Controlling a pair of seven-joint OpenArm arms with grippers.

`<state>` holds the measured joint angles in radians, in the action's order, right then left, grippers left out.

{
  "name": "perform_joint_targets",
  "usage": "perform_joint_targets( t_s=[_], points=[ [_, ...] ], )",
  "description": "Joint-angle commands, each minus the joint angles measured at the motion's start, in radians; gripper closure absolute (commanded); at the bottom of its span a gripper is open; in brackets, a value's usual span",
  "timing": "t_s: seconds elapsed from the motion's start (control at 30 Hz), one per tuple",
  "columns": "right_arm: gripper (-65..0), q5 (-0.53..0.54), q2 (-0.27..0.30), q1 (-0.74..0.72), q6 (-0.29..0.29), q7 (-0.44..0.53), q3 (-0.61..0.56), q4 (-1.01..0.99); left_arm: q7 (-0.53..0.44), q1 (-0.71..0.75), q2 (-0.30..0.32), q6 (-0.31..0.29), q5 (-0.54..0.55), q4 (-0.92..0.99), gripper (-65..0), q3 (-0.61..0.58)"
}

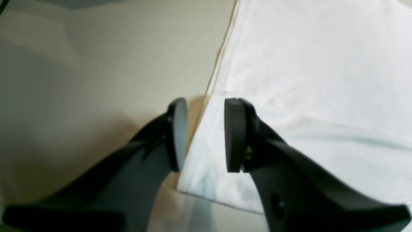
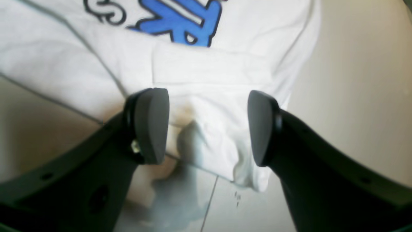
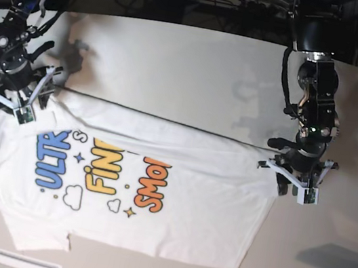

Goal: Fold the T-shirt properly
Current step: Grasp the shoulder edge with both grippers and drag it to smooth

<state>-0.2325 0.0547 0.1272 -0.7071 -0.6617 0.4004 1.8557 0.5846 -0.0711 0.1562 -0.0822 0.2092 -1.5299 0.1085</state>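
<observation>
Lying partly folded on the table (image 3: 197,68), T-shirt (image 3: 175,195) print up, both arms' jaws released over its edges

1. Big beige desk (image 3: 197,68) with a smooth matte top; its far edge curves.
2. Lying straight on it is one white T-shirt (image 3: 208,208), partly folded with its far side over part of the print, letters in blue, yellow and orange.
3. Near the front edge there's a small white label strip (image 3: 23,262) on the desk.
</observation>
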Motion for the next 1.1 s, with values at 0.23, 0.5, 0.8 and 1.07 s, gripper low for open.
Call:
perform_joint_targets(
  t_s=[0.23,0.5,0.8,1.07],
  points=[
    [-26.4,0.011,-0.019,-0.039,0.009,0.161,0.099,-0.175,-0.165,-0.006,0.023,-0.001,-0.009,0.085,-20.5,-0.005],
    [-26.6,0.011,-0.019,-0.051,0.009,0.211,0.16,-0.244,-0.237,0.0,0.075,-0.04,-0.009,0.127,-20.5,-0.103],
    [-28.9,0.006,-0.013,-0.057,0.009,0.216,0.162,-0.236,-0.249,-0.011,0.079,-0.04,-0.009,0.141,-20.5,-0.135],
    [-32.1,0.011,0.009,-0.083,0.009,0.216,0.194,-0.311,-0.249,-0.031,0.079,-0.04,-0.009,0.24,-20.5,-0.14]
  ],
)
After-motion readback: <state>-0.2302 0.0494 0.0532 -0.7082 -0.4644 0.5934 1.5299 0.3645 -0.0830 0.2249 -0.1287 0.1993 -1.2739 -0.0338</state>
